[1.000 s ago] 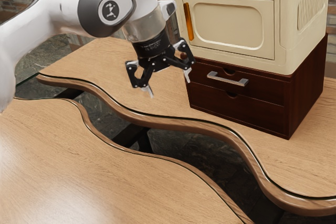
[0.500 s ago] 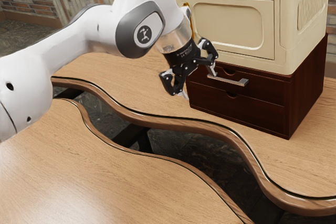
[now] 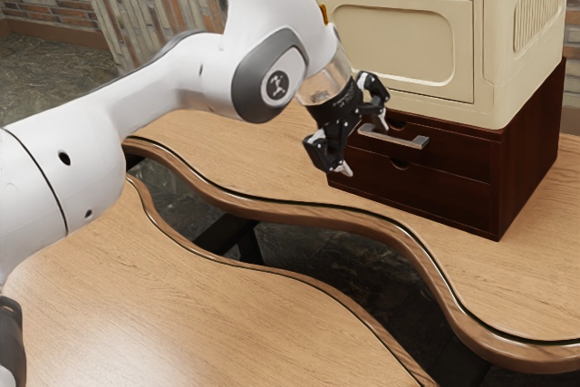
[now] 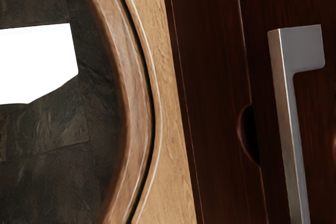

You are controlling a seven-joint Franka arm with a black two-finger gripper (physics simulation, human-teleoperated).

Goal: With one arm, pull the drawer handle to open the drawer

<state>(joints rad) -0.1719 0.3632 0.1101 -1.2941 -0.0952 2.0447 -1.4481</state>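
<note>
In the exterior view my gripper [image 3: 364, 147] stands open, tilted toward the dark wooden chest [image 3: 444, 189], with its fingers spread apart. One fingertip is close to the left end of the grey bar handle [image 3: 401, 140], and the other hangs lower, in front of the chest. Whether either finger touches the handle I cannot tell. The upper drawer's front looks flush with the chest. The wrist view has the handle [image 4: 290, 129] running along the dark drawer front [image 4: 215, 77], and a white fingertip [image 4: 37, 64] well apart from it.
A cream cabinet [image 3: 399, 43] with an orange strip rests on the chest, close above my hand. The wavy-edged wooden table [image 3: 535, 269] carries the chest; a dark gap separates it from a second wooden surface [image 3: 181, 314].
Over the last second my hand has moved toward the exterior view's right, up to the chest and handle, and tilted. The fingers stay apart. The chest and its drawers look unmoved.
</note>
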